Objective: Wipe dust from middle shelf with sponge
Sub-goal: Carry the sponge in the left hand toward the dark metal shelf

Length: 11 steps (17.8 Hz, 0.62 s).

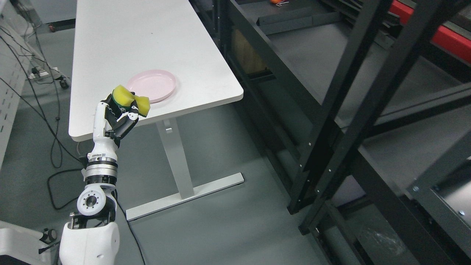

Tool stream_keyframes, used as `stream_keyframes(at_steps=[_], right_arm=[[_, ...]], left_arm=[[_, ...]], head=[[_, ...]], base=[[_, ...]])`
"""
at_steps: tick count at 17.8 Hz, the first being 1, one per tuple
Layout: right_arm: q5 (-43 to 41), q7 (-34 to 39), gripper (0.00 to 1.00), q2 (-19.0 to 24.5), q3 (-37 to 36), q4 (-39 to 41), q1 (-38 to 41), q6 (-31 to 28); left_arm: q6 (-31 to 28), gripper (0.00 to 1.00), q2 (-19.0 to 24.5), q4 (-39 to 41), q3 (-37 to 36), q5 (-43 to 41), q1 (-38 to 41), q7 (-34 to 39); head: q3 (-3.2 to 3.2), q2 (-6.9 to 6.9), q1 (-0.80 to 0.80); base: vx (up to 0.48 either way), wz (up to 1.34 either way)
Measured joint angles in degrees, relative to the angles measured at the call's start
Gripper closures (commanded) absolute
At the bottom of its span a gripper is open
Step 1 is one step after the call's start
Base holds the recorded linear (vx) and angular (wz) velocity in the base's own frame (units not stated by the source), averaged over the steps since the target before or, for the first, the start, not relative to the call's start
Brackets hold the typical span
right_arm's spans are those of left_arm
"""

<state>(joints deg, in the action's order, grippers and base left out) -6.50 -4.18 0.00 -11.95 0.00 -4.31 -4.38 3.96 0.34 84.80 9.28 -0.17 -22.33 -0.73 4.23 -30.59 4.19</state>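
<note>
My left hand [123,110] is raised over the near edge of the white table [121,40], its fingers [130,117] curled around a yellow sponge [129,99] with a green scrubbing layer. The sponge is squeezed and bulges out on both sides of the grasp. It hangs just in front of a pink plate [152,84]. The black metal shelf rack [368,110] fills the right half of the view, well to the right of the hand. One of its grey shelf boards [312,55] lies beyond the frame posts. My right arm does not show.
The pink plate lies near the middle of the table's front edge. The table's white leg and foot [184,176] stand between the hand and the rack. Black cables [51,132] trail over the grey floor at left. A red beam [445,36] crosses behind the rack at top right.
</note>
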Motion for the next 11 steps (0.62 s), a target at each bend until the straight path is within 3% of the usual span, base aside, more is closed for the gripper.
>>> stream_keyframes(at_steps=[11], right_arm=[[0.0,0.0,0.0,0.0,0.0,0.0,0.0,0.0]], left_arm=[[4.4,1.0,-0.2,5.6,-11.8,0.1,-2.5,-0.1]], head=[[0.0,0.0,0.0]], base=[[-0.221,-0.87]])
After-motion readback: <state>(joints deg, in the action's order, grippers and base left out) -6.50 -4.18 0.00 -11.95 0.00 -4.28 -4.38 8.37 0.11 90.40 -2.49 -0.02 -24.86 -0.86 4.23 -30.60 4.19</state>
